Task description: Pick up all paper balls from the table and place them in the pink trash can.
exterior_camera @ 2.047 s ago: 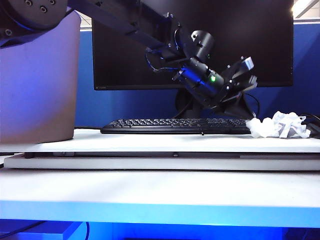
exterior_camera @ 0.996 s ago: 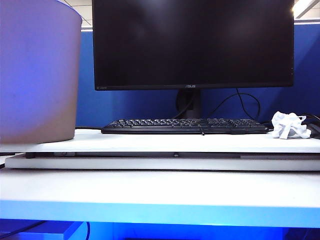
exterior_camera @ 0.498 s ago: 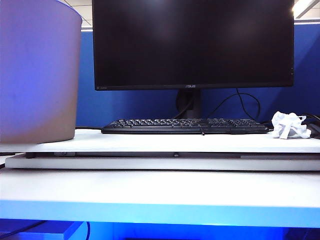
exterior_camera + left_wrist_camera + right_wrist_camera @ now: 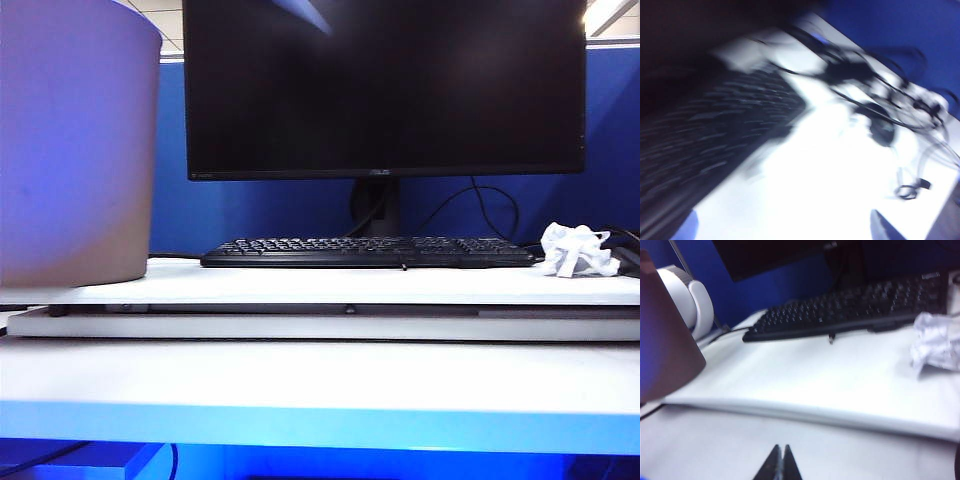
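One white paper ball (image 4: 575,250) lies on the raised board of the table (image 4: 320,285) at the far right, beside the keyboard's end. The pink trash can (image 4: 75,150) stands at the far left on the same board. Neither gripper shows clearly in the exterior view. In the blurred left wrist view my left gripper (image 4: 785,232) is open, its fingertips (image 4: 687,227) wide apart over bare white table with nothing between them. The right wrist view has my right gripper (image 4: 781,452) shut and empty, low over the front table, with the paper ball (image 4: 940,342) and the trash can (image 4: 665,340) beyond it.
A black keyboard (image 4: 365,252) lies on the back of the raised board, with a large monitor (image 4: 385,90) behind it. The left wrist view looks along the keyboard (image 4: 705,130) towards tangled black cables (image 4: 875,85). A white headset (image 4: 687,297) sits behind the trash can.
The left arm, which reached across to the paper at the right, has left the exterior view, and one of the two wads there is gone. Only a faint blur crosses the top edge now.
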### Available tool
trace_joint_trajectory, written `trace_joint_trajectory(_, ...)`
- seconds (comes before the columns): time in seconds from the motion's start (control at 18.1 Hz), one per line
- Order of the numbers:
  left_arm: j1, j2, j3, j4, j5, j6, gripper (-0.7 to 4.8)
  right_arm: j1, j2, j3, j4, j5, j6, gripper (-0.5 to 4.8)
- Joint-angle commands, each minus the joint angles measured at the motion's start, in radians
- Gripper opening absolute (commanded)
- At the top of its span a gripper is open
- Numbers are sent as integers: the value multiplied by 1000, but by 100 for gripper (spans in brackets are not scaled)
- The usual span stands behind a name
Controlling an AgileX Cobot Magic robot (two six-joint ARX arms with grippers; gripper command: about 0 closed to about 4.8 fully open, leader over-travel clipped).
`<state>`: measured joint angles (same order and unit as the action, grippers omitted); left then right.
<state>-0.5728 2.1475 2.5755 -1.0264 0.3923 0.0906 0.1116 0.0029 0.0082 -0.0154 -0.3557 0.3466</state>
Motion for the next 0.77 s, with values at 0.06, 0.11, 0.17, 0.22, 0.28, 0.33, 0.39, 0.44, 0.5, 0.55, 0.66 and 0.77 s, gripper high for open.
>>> trace_joint_trajectory(0.06, -74, 154, 3, 166, 91, 32, 479, 0, -2, -3, -48, -30, 2, 0)
trace_joint_trajectory(0.11, -95, 210, 3, 216, 144, 16, 479, 0, -2, -3, -63, -29, 2, 0)
trace_joint_trajectory(0.17, -122, 282, 3, 279, 207, -30, 479, 0, -2, -3, -87, -22, 1, 0)
trace_joint_trajectory(0.22, -143, 322, 3, 313, 216, -39, 479, -1, -2, -3, -102, -9, 1, 0)
trace_joint_trajectory(0.28, -161, 349, 3, 343, 215, -39, 479, -1, -2, -3, -109, -6, 1, 0)
trace_joint_trajectory(0.33, -179, 370, 3, 381, 216, -39, 479, -1, -2, -3, -113, -6, 1, 0)
trace_joint_trajectory(0.39, -192, 386, 3, 423, 216, -39, 479, -1, -2, -3, -114, -6, 1, -1)
trace_joint_trajectory(0.44, -207, 403, 3, 474, 205, -39, 479, -2, -2, -3, -115, -1, 0, -1)
trace_joint_trajectory(0.5, -213, 413, 2, 504, 192, -40, 479, -2, -2, -3, -115, 8, -4, -1)
trace_joint_trajectory(0.55, -219, 422, 2, 517, 177, -40, 479, -1, -2, -3, -115, 14, -4, -1)
trace_joint_trajectory(0.66, -223, 439, 1, 531, 131, -39, 479, -1, -2, -3, -115, 13, -3, -1)
trace_joint_trajectory(0.77, -223, 466, 1, 562, 93, -39, 479, -1, -2, -3, -119, 13, -3, -1)
